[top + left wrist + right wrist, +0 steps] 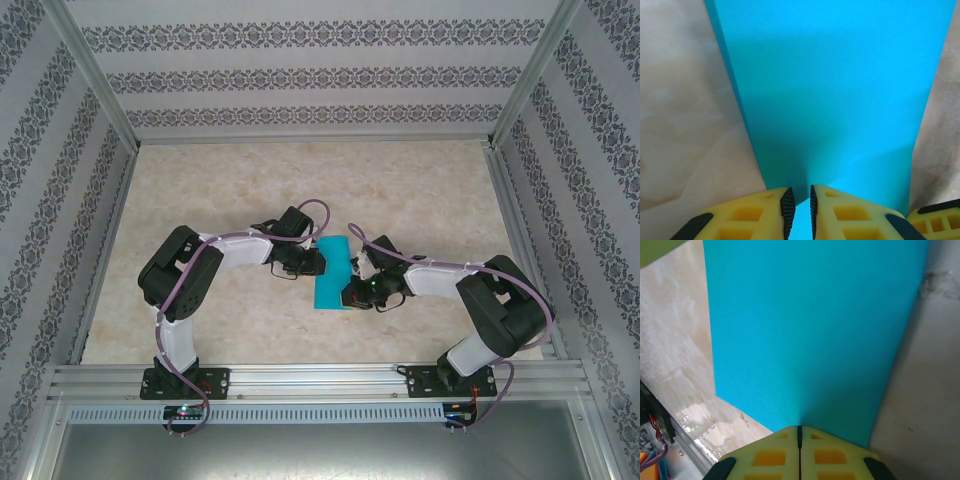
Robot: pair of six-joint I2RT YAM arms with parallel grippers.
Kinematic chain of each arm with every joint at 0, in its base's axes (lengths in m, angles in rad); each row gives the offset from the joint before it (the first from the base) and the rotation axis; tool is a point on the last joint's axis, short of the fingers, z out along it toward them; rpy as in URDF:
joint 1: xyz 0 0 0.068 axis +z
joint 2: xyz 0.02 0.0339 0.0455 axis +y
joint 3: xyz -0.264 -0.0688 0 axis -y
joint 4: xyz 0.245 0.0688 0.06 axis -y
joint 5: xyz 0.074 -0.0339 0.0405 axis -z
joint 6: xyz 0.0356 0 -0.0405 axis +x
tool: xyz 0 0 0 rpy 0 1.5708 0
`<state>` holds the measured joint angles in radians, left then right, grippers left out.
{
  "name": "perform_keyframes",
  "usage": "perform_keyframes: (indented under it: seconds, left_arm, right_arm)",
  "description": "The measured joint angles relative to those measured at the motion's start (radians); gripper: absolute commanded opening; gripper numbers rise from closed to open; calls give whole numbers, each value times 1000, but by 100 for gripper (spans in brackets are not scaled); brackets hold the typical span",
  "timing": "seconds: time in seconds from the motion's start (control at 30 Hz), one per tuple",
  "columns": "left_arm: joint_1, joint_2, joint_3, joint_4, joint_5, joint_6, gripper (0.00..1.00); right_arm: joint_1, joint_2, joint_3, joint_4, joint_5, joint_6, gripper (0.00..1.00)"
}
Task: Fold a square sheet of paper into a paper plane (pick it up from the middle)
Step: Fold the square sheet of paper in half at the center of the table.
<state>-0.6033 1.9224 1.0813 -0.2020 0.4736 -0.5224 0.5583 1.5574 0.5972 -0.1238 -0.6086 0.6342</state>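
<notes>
Ahead of right gripper (800, 432): sheet of paper (805, 325), shut fingers over it near edge | left gripper (797, 210): grip unclear | I'd pull evenly for a straight crease.

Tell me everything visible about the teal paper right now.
The teal paper is plain, matte and thin, a rectangle longer than wide, apparently folded double, lying flat on the marbled table between both arms. The left gripper, narrowly parted, and the shut right gripper meet opposite edges; a pinch cannot be confirmed.
</notes>
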Motion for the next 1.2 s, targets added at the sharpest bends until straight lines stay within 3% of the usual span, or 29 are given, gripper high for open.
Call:
perform_keyframes:
  seconds: [0.27, 0.47, 0.7, 0.9, 1.2]
  left_arm:
    - [0, 0, -2, 0, 0, 0, 24]
    - [0, 0, -2, 1, 0, 1, 24]
    - [0, 0, -2, 1, 0, 2, 24]
    - [-5, -3, -2, 1, -8, 3, 25]
    - [-6, -3, -5, 4, -13, 4, 25]
  right_arm:
    - [-31, -61, -59, 22, 20, -18, 7]
    - [-40, -162, -80, -110, 67, -21, 7]
    - [-42, -200, 11, -143, 67, 9, 7]
    - [-60, -42, 137, -4, 56, 50, 6]
    - [-108, 161, 204, 66, 44, 44, 7]
